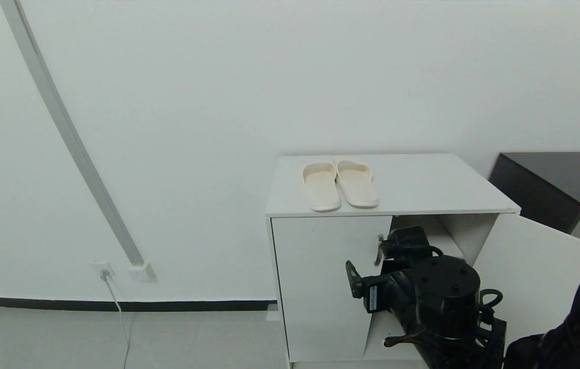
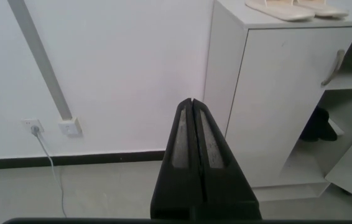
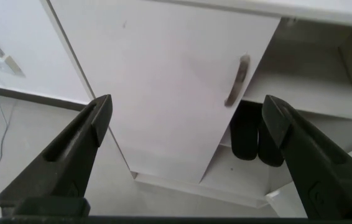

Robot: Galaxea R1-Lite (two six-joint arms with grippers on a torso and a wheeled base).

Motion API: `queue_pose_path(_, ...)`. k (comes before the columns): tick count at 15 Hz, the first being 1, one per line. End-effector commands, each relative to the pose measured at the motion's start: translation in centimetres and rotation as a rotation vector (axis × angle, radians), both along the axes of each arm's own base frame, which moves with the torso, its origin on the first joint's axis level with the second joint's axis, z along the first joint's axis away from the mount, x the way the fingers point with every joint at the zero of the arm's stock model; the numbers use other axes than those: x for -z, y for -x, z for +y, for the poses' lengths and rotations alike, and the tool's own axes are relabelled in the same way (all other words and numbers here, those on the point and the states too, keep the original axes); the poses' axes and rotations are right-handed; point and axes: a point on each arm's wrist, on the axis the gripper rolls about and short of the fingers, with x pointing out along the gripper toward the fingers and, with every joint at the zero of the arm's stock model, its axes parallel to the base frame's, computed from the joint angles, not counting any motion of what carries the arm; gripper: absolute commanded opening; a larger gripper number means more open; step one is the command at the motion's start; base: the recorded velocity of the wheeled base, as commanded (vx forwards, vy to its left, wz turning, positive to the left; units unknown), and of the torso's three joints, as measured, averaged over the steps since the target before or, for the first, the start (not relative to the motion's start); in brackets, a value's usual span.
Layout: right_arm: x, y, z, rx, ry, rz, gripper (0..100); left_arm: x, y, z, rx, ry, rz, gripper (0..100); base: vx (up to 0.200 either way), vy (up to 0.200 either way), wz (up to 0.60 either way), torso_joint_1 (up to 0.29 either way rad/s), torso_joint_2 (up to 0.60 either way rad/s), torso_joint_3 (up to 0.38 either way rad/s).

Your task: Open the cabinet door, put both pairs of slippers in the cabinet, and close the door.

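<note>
"Head view first: which edges hem things in?"
"The white cabinet (image 1: 423, 184) stands centre right against the wall. Its left door (image 1: 320, 287) is shut and its right door (image 1: 536, 277) is swung out toward the lower right. The right arm (image 1: 438, 297) sits before the open compartment."
"And the slippers?"
"A cream pair (image 1: 340, 185) lies side by side on the cabinet top. A dark pair (image 3: 255, 132) lies flat on the lower shelf, past the shut door's handle (image 3: 238, 81)."
"Jaws?"
"The right gripper (image 3: 187, 106) is spread wide, holding nothing. The left gripper (image 2: 191, 107) is pressed together, holding nothing, facing the wall beside the cabinet."
"Anything nearby?"
"A dark table (image 1: 556, 184) at far right, and a wall socket (image 1: 101, 267) with its cable (image 1: 121, 323) at lower left"
</note>
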Motion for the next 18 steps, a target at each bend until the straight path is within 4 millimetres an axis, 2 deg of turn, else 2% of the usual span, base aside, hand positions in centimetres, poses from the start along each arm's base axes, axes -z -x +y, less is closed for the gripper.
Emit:
queue_pose_path(1,0.1,0.0,0.0,0.001,0.002,0.002,100,0.0,0.0,0.0,0.000,0.001,0.001,0,0.000,0.000,0.00,0.266,-0.60,-0.349)
queue_pose_path(5,0.2,0.4,-0.1,-0.009,0.019,-0.011,100,0.0,0.0,0.0,-0.002,0.004,0.001,0,0.000,0.000,0.00,0.231,-0.53,-0.290)
queue_pose_path(7,0.0,0.2,-0.1,-0.011,0.026,-0.032,100,0.0,0.0,0.0,-0.002,0.004,0.001,0,0.000,0.000,0.00,0.058,-0.10,-0.056)
queue_pose_path(9,-2.1,-1.3,0.8,-0.051,-0.003,-0.089,100,0.0,0.0,0.0,0.000,0.002,0.001,0,0.000,0.000,0.00,0.000,0.00,0.000)
queue_pose_path(11,-3.5,-2.9,1.4,-0.028,0.007,-0.073,100,0.0,0.0,0.0,0.000,0.001,0.001,0,0.000,0.000,0.00,0.000,0.00,0.000)
queue_pose_path(12,-5.3,-3.9,2.3,-0.017,-0.020,-0.028,100,0.0,0.0,0.0,0.000,0.001,0.001,0,0.000,0.000,0.00,0.000,0.00,0.000)
queue_pose_path(15,-8.3,-5.3,3.4,0.017,-0.087,0.069,100,0.0,0.0,0.0,0.000,0.001,0.001,0,0.000,0.000,0.00,0.000,0.00,0.000)
queue_pose_path(18,-8.7,-5.6,3.7,0.026,-0.097,0.112,100,0.0,0.0,0.0,0.000,0.001,0.000,0,0.000,0.000,0.00,0.000,0.00,0.000)
